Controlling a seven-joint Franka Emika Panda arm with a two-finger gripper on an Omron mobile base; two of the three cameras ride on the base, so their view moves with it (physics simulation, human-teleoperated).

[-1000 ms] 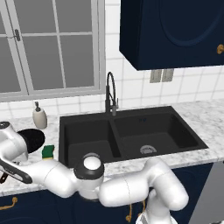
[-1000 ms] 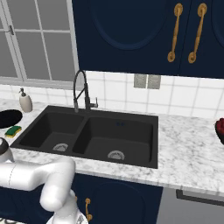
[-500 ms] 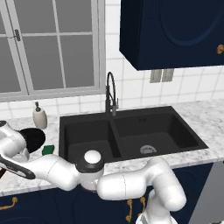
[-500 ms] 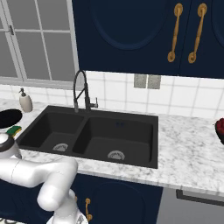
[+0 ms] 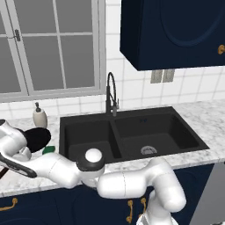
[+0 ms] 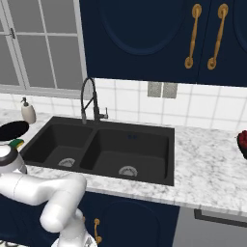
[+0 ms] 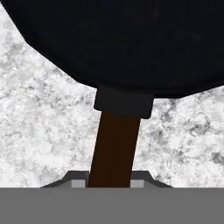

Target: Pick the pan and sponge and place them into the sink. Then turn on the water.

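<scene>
The black pan (image 7: 118,43) rests on the marble counter left of the sink, also seen as pan (image 5: 37,137) and pan (image 6: 12,130). Its reddish-brown handle (image 7: 114,148) runs down between my fingertips, and my gripper (image 7: 109,181) is shut on it close to the pan's rim. The sponge (image 5: 48,150), green side showing, lies beside the pan toward the sink and appears again as sponge (image 6: 17,143). The black double-basin sink (image 5: 176,127) sits to the right, its basins holding nothing. No water falls from the black faucet (image 5: 110,94).
A white soap dispenser (image 5: 39,116) stands behind the pan near the window. My white arm crosses the counter's front edge, in front of the left basin (image 6: 53,144). A dark red object (image 6: 241,142) sits at the far right of the counter.
The fingers have closed in on the pan handle. My arm has edged slightly right along the counter front. The pan has shifted slightly; the sponge lies where it was.
</scene>
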